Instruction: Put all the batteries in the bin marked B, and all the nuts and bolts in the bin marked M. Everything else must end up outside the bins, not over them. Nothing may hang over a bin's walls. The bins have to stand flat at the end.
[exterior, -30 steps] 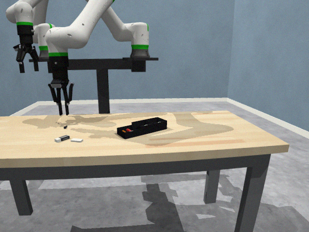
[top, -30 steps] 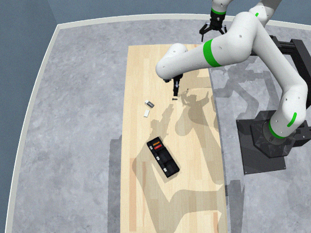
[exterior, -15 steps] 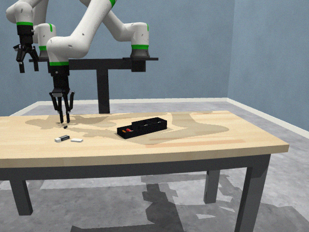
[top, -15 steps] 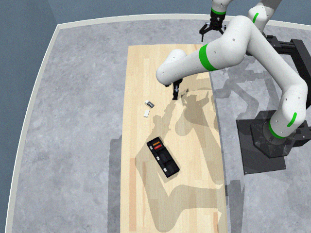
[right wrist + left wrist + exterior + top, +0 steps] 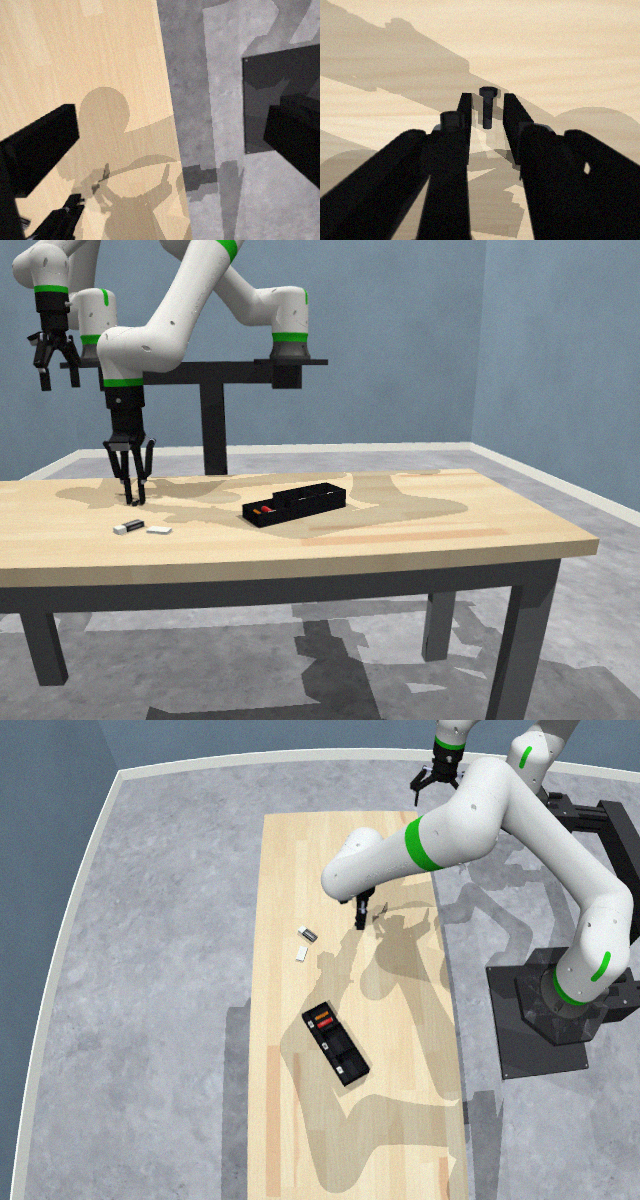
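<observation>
As the exterior view has it, a dark bolt [image 5: 135, 504] [image 5: 488, 107] lies at the left of the wooden table [image 5: 289, 890] [image 5: 361, 544] [image 5: 590, 50] [image 5: 120, 45], with a wide head and a slimmer shank. The left gripper [image 5: 360, 926] [image 5: 135, 502] [image 5: 487, 108] [image 5: 77, 200] is low over it, its fingers a narrow gap apart on either side of the bolt, gripping nothing. The right gripper [image 5: 439, 792] [image 5: 60, 387] [image 5: 171, 122], high at the far left, is spread wide and holds nothing.

Nearer than the bolt are a white block with a dark sleeve [image 5: 307, 933] [image 5: 128, 527] and, just to its right, a flat white piece [image 5: 301, 954] [image 5: 159, 530]. Farther right stands the black three-part bin unit [image 5: 347, 1076] [image 5: 310, 509]; its left compartment contains an orange piece [image 5: 321, 1015] [image 5: 256, 511] and a red cylinder [image 5: 324, 1022] [image 5: 266, 509]. Its label letters are too small to read.

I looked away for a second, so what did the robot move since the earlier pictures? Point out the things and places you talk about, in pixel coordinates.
The left gripper [image 5: 360, 927] [image 5: 135, 502] [image 5: 487, 108] came down to the table, its fingers now on either side of the dark bolt [image 5: 488, 107], not gripping it. The right gripper [image 5: 60, 387], the black bin block [image 5: 330, 1050] [image 5: 305, 506] and the two small white-ended things [image 5: 307, 933] [image 5: 301, 954] [image 5: 128, 526] [image 5: 159, 530] stayed put.
</observation>
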